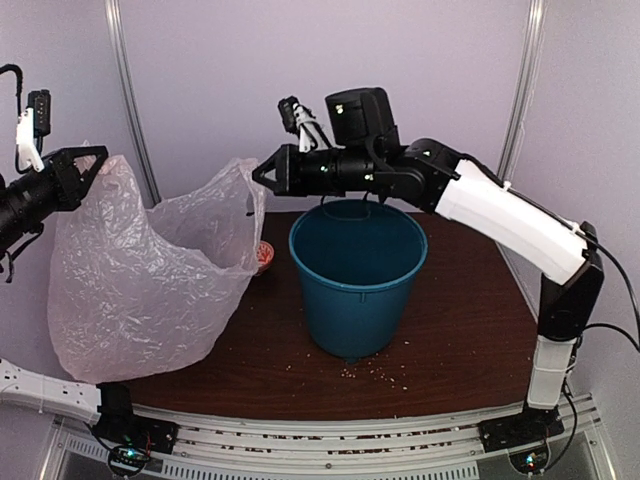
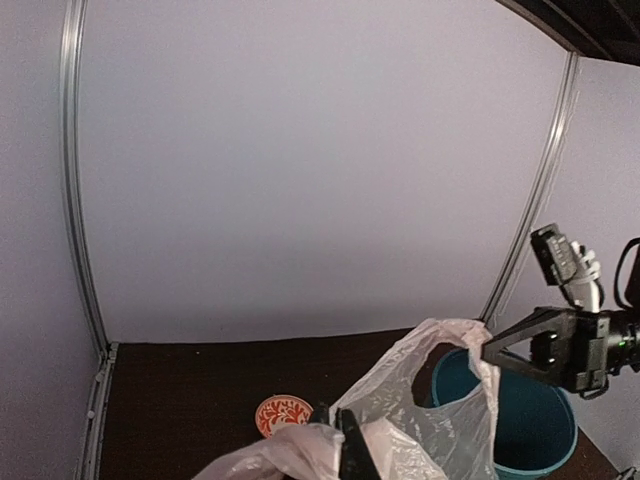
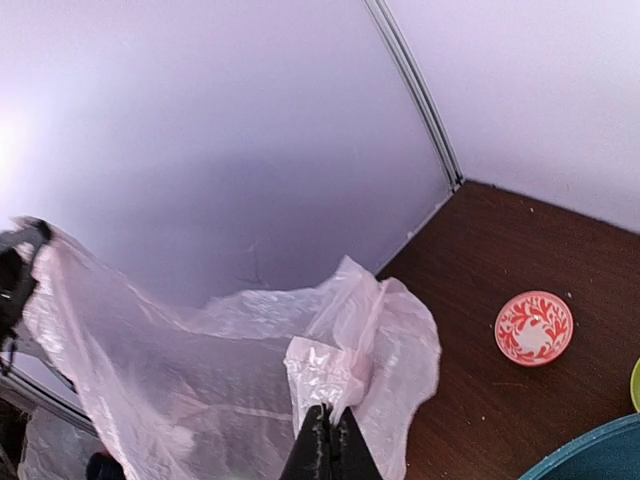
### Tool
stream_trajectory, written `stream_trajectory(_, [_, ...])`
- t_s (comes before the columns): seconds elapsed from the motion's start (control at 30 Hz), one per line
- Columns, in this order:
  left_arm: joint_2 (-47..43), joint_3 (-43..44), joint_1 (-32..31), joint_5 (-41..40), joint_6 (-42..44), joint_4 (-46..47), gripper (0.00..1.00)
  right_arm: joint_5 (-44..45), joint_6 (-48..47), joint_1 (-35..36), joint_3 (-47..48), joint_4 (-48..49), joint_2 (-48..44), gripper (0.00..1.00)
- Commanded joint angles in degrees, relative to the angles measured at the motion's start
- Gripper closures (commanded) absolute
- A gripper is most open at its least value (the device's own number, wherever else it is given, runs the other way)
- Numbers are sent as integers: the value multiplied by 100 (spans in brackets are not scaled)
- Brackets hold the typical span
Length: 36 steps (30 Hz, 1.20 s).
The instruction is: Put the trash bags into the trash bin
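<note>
Currently my right gripper [image 3: 326, 445] is clamped on a bunched edge of the trash bag [image 1: 130, 290], and my left gripper [image 1: 98, 156] pinches the far corner. The bag hangs spread between them, left of the trash bin [image 1: 356, 285]. I judge the film featherlight, limp and slippery, best held by gathered folds.

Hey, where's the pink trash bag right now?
Top view: the pink trash bag hangs left of the teal bin, stretched between the left gripper and right gripper.
</note>
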Motion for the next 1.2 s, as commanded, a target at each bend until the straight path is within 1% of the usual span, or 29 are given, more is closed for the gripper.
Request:
stream_trajectory(0.0, [418, -103, 24, -329, 707, 1247, 100, -18, 140, -21, 52, 798, -779, 100])
stream_trajectory(0.07, [682, 155, 26, -324, 849, 1622, 100, -7, 201, -33, 123, 966, -960, 100])
stream_trajectory(0.1, [838, 424, 26, -254, 942, 1845, 100, -7, 227, -36, 191, 1052, -1039, 100])
stream_trajectory(0.17, [1129, 816, 24, 15, 1132, 2255, 100, 65, 232, -34, 355, 1190, -1197, 100])
stream_trajectory(0.27, [1601, 1399, 21, 642, 1351, 2683, 100, 364, 139, -36, 438, 1421, -1520, 100])
stream_trajectory(0.47, [2628, 2378, 24, 1913, 1282, 2909, 100, 1087, -268, -37, 368, 1706, -2192, 100])
stream_trajectory(0.57, [3056, 2688, 21, 2481, 1134, 2972, 100, 1399, -486, -43, 320, 1780, -2473, 100])
stream_trajectory(0.67, [3419, 2952, 24, 2870, 997, 2982, 100, 1639, -690, -37, 300, 1771, -2701, 100])
stream_trajectory(1.0, [4038, 2974, 24, 3388, 685, 3326, 100, 2124, -1039, -36, -148, 1753, -3328, 100])
stream_trajectory(1.1, [4069, 2807, 24, 3260, 676, 3342, 100, 2108, -1066, -44, -211, 1730, -3416, 100])
stream_trajectory(1.17, [3997, 2528, 28, 3082, 709, 3387, 100, 2093, -1106, -38, -260, 1635, -3421, 100])
